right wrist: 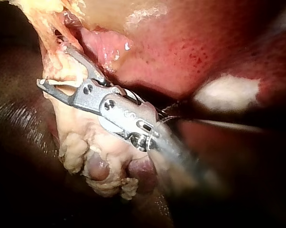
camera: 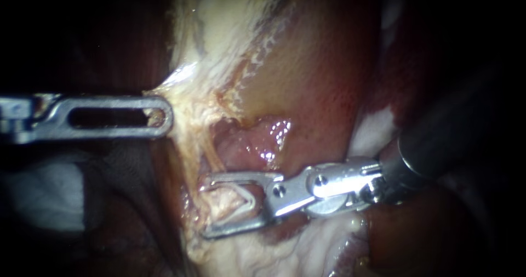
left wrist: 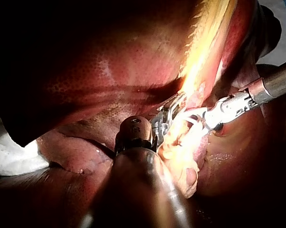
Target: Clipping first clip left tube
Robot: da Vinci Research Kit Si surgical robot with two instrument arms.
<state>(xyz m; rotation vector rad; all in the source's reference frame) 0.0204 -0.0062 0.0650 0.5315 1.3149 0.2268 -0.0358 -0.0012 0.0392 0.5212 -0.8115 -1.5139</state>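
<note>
In the middle left of the frame, the left instrument has its slotted jaws closed on the edge of the pale tissue, which is drawn tight toward the left side. The right instrument comes in from the right, and its jaws stand open in the lower centre. The tube lies between them (a pale, frayed strand), with a thin white clip at their inner end and pink glistening tissue just above.
</note>
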